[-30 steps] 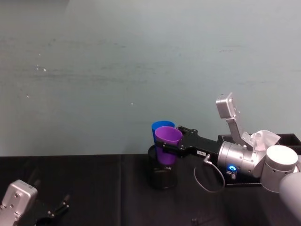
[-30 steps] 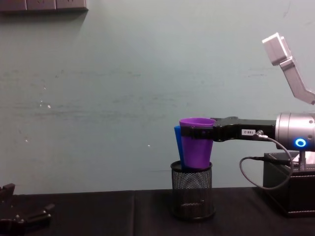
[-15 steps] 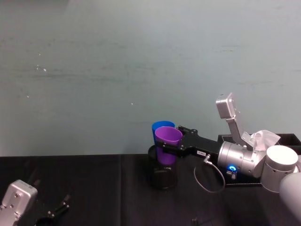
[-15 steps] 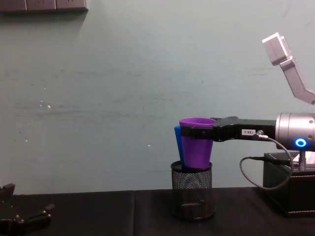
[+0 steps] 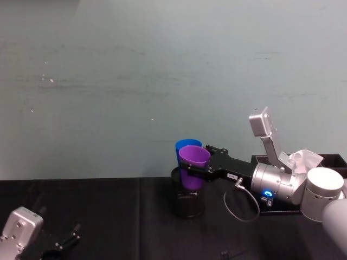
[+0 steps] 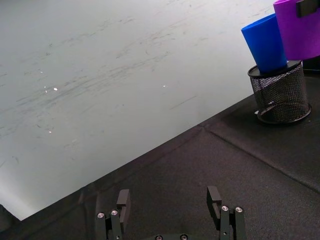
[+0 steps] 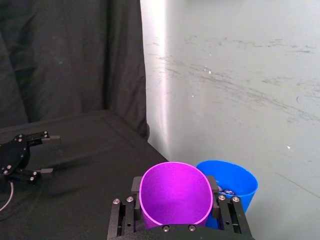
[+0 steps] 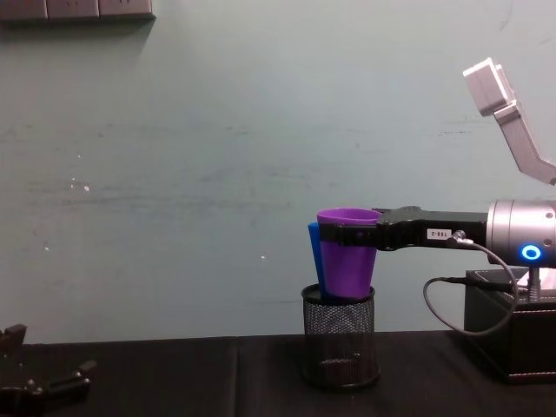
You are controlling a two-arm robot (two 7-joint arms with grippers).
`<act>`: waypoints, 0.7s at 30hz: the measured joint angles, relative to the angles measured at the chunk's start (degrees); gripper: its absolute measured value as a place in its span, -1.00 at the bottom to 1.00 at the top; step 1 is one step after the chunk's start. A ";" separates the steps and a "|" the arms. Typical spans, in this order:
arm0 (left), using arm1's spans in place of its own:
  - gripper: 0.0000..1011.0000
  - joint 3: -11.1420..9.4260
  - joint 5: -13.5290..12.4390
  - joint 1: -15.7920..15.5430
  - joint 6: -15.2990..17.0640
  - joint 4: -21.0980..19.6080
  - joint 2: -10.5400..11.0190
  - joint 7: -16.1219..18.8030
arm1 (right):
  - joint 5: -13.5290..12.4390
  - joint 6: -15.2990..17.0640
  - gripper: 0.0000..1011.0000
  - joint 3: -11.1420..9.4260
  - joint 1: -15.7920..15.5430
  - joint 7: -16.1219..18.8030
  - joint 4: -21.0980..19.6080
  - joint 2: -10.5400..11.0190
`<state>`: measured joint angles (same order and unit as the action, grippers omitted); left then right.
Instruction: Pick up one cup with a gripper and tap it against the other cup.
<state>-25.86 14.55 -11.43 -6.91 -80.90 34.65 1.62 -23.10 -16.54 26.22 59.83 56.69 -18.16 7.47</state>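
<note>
Found the left pincer (image 6: pixel 167 200) parked low at the far left over the black counter (image 6: pixel 210 165), jaws spread, grasping nothing. Further right, saw the blue cup (image 6: pixel 264 44) leaning in a black mesh pen holder (image 8: pixel 340 343). Noted the purple cup (image 8: pixel 347 269) upright just beside it, probably touching, base at the holder's rim. Saw the right pincer (image 8: pixel 346 235), reaching in from the right, clenched around the purple cup just below its rim.
</note>
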 joint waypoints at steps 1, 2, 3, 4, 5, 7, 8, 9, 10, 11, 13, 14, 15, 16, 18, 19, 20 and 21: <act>0.98 0.00 0.00 0.00 0.00 0.00 0.00 0.00 | -0.01 0.01 0.49 0.00 -0.01 -0.02 -0.01 0.01; 0.98 0.00 0.00 0.00 0.00 0.00 0.00 0.00 | -0.01 0.02 0.49 0.00 -0.02 -0.03 -0.02 0.01; 0.98 0.00 0.00 0.00 0.00 0.00 0.00 0.00 | -0.01 0.02 0.49 0.00 -0.02 -0.03 -0.02 0.01; 0.98 0.00 0.00 0.00 0.00 0.00 0.00 0.00 | -0.01 0.02 0.49 0.00 -0.02 -0.04 -0.03 0.02; 0.98 0.00 0.00 0.00 0.00 0.00 0.00 0.00 | -0.01 0.03 0.49 0.00 -0.03 -0.05 -0.03 0.02; 0.98 0.00 0.00 0.00 0.00 0.00 0.00 0.00 | -0.01 0.04 0.49 0.00 -0.04 -0.07 -0.04 0.03; 0.98 0.00 0.00 0.00 0.00 0.00 0.00 0.00 | -0.01 0.04 0.49 0.00 -0.04 -0.07 -0.04 0.03; 0.98 0.00 0.00 0.00 0.00 0.00 0.00 0.00 | -0.01 0.04 0.49 0.00 -0.05 -0.08 -0.05 0.03; 0.98 0.00 0.00 0.00 0.00 0.00 0.00 0.00 | -0.01 0.04 0.49 0.00 -0.05 -0.09 -0.06 0.03; 0.98 0.00 0.00 0.00 0.00 0.00 0.00 0.00 | -0.02 0.04 0.49 0.00 -0.05 -0.09 -0.06 0.03; 0.98 0.00 0.00 0.00 0.00 0.00 0.00 0.00 | -0.02 0.05 0.49 0.00 -0.05 -0.10 -0.07 0.03; 0.98 0.00 0.00 0.00 0.00 0.00 0.00 0.00 | -0.01 0.05 0.49 0.00 -0.06 -0.10 -0.07 0.03; 0.98 0.00 0.00 0.00 0.00 0.00 0.00 0.00 | -0.01 0.05 0.49 0.00 -0.06 -0.09 -0.07 0.03; 0.98 0.00 0.00 0.00 0.00 0.00 0.00 0.00 | -0.01 0.04 0.49 0.00 -0.05 -0.10 -0.07 0.03; 0.98 0.00 0.00 0.00 0.00 0.00 0.00 0.00 | -0.01 0.04 0.49 0.00 -0.06 -0.09 -0.07 0.03; 0.98 0.00 0.00 0.00 0.00 0.00 0.00 0.00 | -0.02 0.04 0.49 0.00 -0.06 -0.10 -0.08 0.03; 0.98 0.00 0.00 0.00 0.00 0.00 0.00 0.00 | -0.01 0.05 0.49 0.00 -0.06 -0.10 -0.07 0.04; 0.98 0.00 0.00 0.00 0.00 0.00 0.00 0.00 | -0.02 0.05 0.49 0.00 -0.06 -0.09 -0.07 0.04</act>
<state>-25.86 14.55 -11.43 -6.91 -80.90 34.64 1.62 -23.12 -16.50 26.22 59.78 56.60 -18.24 7.50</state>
